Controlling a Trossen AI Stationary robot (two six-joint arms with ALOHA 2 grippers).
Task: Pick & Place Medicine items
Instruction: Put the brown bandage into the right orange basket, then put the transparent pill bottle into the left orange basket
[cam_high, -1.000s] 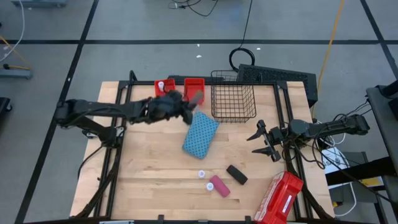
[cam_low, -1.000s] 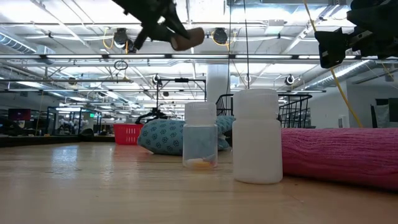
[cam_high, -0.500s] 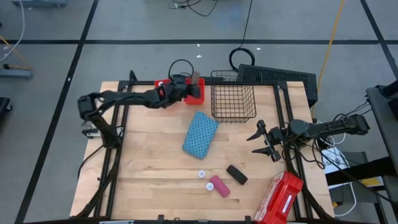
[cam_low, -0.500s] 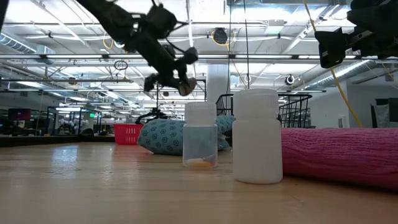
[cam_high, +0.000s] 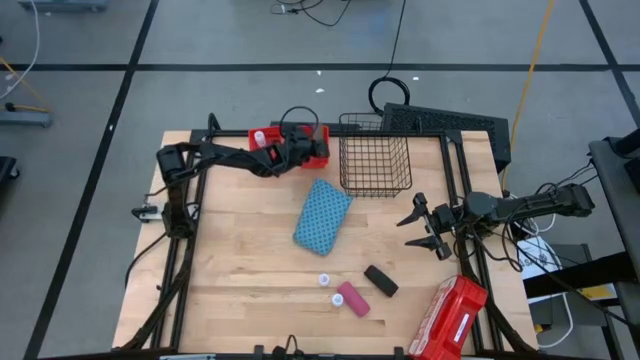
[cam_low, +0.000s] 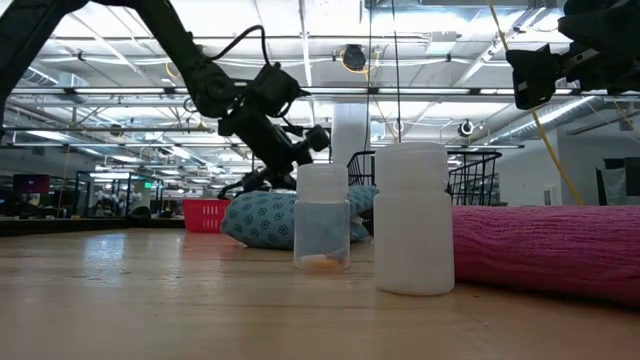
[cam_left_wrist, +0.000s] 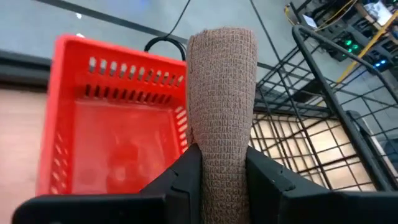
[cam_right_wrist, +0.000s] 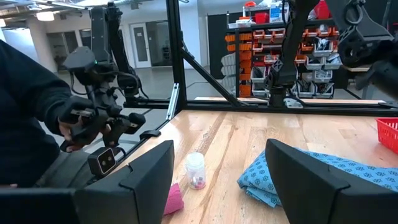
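My left gripper (cam_high: 303, 146) is shut on a brown oblong box (cam_left_wrist: 221, 81) with a woven surface. It hangs over a red bin (cam_left_wrist: 112, 124) at the table's far edge. A second red bin (cam_high: 262, 138) beside it holds a white-capped vial. A black box (cam_high: 380, 280), a pink tube (cam_high: 352, 299) and two vials (cam_high: 324, 280) lie on the table near its front. My right gripper (cam_high: 425, 228) stands open at the right edge and holds nothing. My left gripper pinches the brown box's two long sides near its back end (cam_left_wrist: 217, 171) between its two fingers. The fingers slant downward from the table's left and lie along the box. The box sticks out past the fingertips, lifted clear above the red bin.
A black wire basket (cam_high: 375, 165) stands right of the red bins. A blue patterned cloth (cam_high: 322, 215) lies mid-table. A large red case (cam_high: 447, 318) sits at the front right corner. Bare wood lies at the left and the middle front.
My left gripper has gone from above the blue cloth's far end toward the far edge and down, and now hangs over the red bin. Its wrist has rolled on the way. The brown box has stayed in its hold.
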